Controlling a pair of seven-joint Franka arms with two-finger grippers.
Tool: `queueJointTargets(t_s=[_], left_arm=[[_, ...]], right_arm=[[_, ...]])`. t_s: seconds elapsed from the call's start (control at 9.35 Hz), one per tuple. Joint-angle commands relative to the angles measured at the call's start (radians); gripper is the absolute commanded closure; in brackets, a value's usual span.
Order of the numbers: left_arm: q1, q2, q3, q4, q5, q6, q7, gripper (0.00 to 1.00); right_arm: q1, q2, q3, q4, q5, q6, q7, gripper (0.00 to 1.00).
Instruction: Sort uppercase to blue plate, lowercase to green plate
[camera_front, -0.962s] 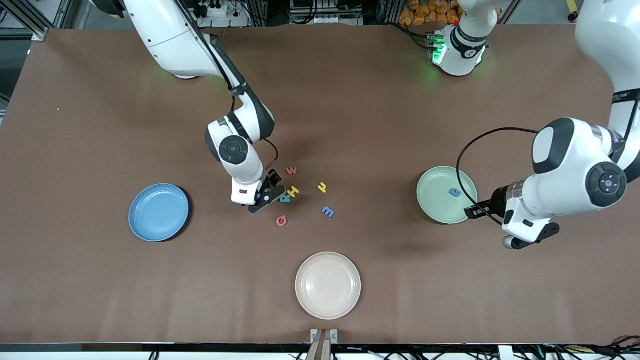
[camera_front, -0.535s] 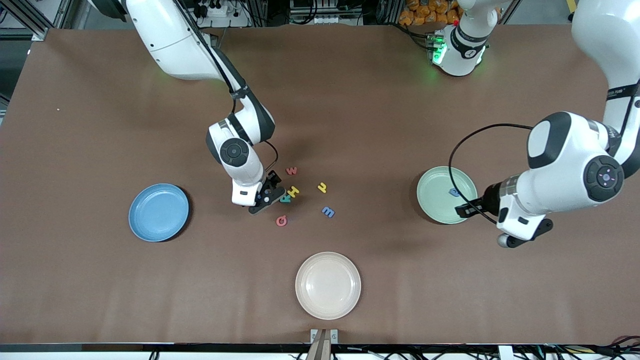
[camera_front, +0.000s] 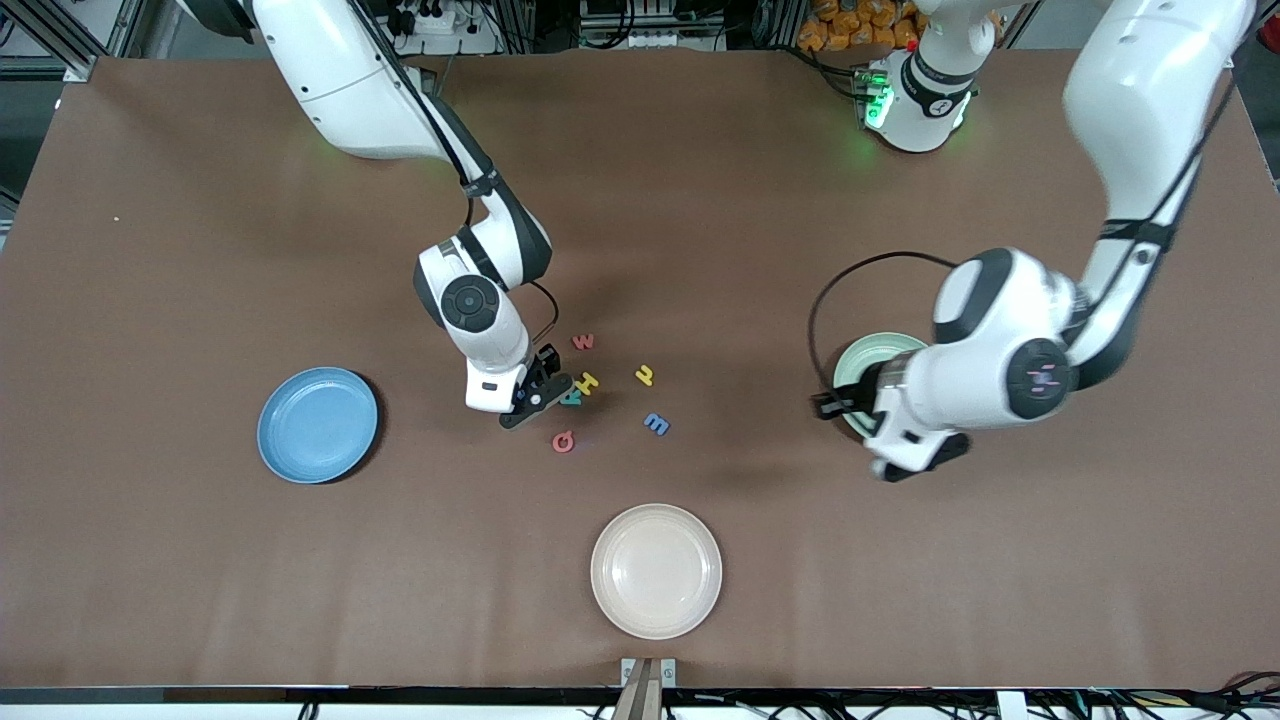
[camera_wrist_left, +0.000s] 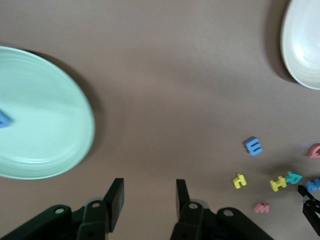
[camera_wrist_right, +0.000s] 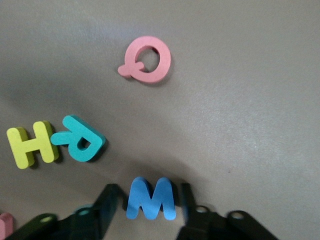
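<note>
My right gripper is down on the table among the letters, its fingers closing on either side of the blue W. Beside it lie the teal R, yellow H and pink Q. The pink w, yellow u and blue m lie loose nearby. The blue plate is empty. A blue a lies in the green plate. My left gripper hangs open and empty over the table beside that plate.
A cream-white plate sits near the table's front edge, nearer the camera than the letters. The left arm's body covers much of the green plate in the front view. Bare brown table lies between the letters and each plate.
The right gripper's fingers are closing in on the blue W. The left arm has swung from the green plate's edge across it toward the letters.
</note>
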Motion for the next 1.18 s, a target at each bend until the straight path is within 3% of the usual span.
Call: queueJointTargets(t_s=[0.0, 0.32, 0.64, 1.07], left_arm=[[-0.110, 0.031, 0.046, 0.010, -0.003, 0.062, -0.097, 0.50], [-0.300, 0.049, 0.182, 0.011, 0.012, 0.123, -0.195, 0.50], [-0.355, 0.092, 0.190, 0.011, 0.015, 0.168, -0.289, 0.48], [-0.536, 0.143, 0.259, 0.034, 0.170, 0.192, -0.442, 0.41]], right_arm=[[-0.007, 0.017, 0.003, 0.004, 0.004, 0.004, -0.014, 1.00], [-0.023, -0.001, 0.003, 0.009, 0.007, -0.003, 0.003, 1.00], [-0.130, -0.079, -0.004, 0.010, 0.005, -0.058, 0.020, 1.00], [-0.310, -0.153, -0.007, 0.004, -0.008, -0.154, 0.012, 1.00]])
